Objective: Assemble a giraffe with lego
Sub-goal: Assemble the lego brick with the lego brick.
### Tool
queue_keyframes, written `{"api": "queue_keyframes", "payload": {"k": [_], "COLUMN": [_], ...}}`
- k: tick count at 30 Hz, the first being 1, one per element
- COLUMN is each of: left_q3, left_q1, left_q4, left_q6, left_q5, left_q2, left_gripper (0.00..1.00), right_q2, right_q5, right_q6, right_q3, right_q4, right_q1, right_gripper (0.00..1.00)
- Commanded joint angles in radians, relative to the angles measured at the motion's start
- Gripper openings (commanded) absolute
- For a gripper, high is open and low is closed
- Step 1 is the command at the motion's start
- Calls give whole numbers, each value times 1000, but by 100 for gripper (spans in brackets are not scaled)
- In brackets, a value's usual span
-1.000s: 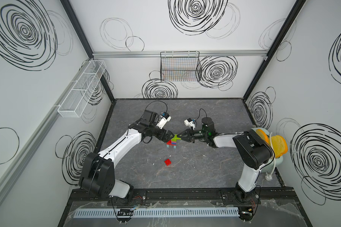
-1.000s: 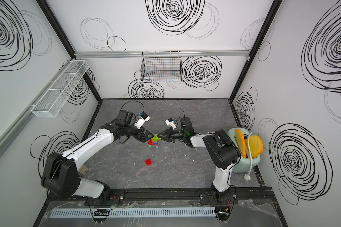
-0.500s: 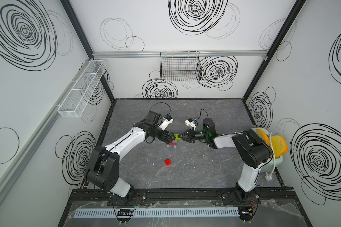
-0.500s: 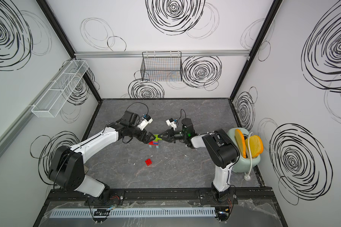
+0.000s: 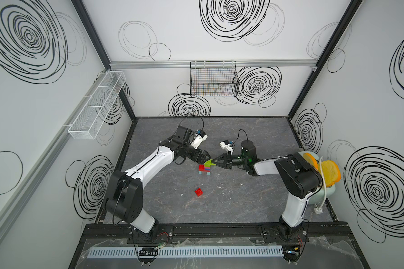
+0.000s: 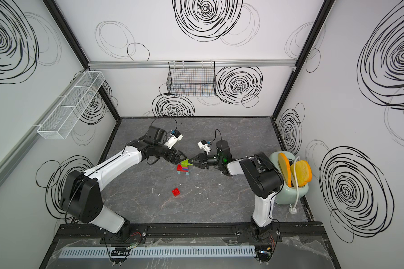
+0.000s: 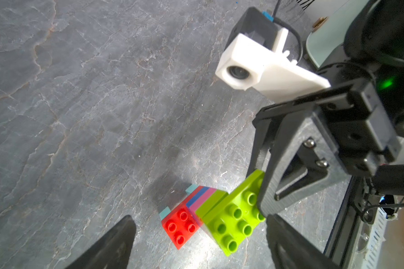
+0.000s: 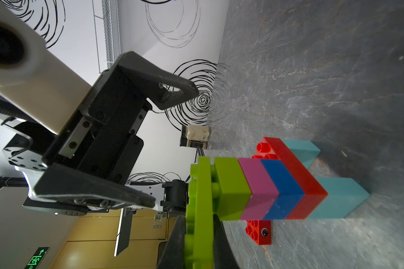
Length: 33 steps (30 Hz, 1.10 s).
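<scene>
the giraffe point(image 5: 204, 168) stands on the grey worktop point(image 5: 243, 205) near the middle of the frame in both top views, between the tips of the two arms. it rests on two cyan leg bricks with a long red body brick laid across them. on one end of that body a blue, a pink and a green brick are stacked one on another as the neck. the other end of the body shows four bare studs.

the lime head brick point(image 8: 197, 191) sits on top of the neck, studs up, and juts out past it towards the right arm. the right claw point(image 5: 212, 161) reaches in low from the right of the frame and is pinching the jutting end of the lime head brick. one finger lies on the studded face and one on the underside.

the left claw point(image 5: 205, 158) comes in from the left of the frame and hangs just above the giraffe. its fingers are spread wide on either side and hold nothing.

a loose red brick point(image 5: 198, 192) with a printed eye on its side lies alone on the worktop, below the giraffe in the frame and well apart from both claws.

a pale green toaster point(image 6: 289, 193) with two yellow toast slices stands at the right edge of the worktop. a black wire basket point(image 5: 212, 80) hangs on the back wall at upper middle.
</scene>
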Motion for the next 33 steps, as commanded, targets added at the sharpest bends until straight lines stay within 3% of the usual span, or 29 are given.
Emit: {"api": "queue_keyframes", "payload": {"k": [1,7,16,22,26,28,33], "left_q3": [4,-53,-120,-135,-136,-138,-118], "left_q1": [5,2,-10,-15,-17,-17,-16], "left_q4": [-12,9,28,35,34,38,36], "left_q6": [-11,-19,5,15,14,11,9], "left_q5": [-10,-71,-110,-107,-112,-112,-105], "left_q2": [63,100,75,75,70,59,5], "left_gripper": [89,83,78,77,77,79,99], "right_q2": [53,57,-10,-91,-173,-222,-385], "right_q5": [33,34,40,49,82,109,271], "right_q6": [-25,-27,-82,-116,-208,-271,-423], "right_q3": [-29,-17,25,16,12,18,22], "right_q4": [-146,-161,-275,-329,-455,-538,-766], "right_q1": [-3,-2,-7,-39,-62,-65,-48], "right_gripper": [0,0,31,39,46,50,57]}}
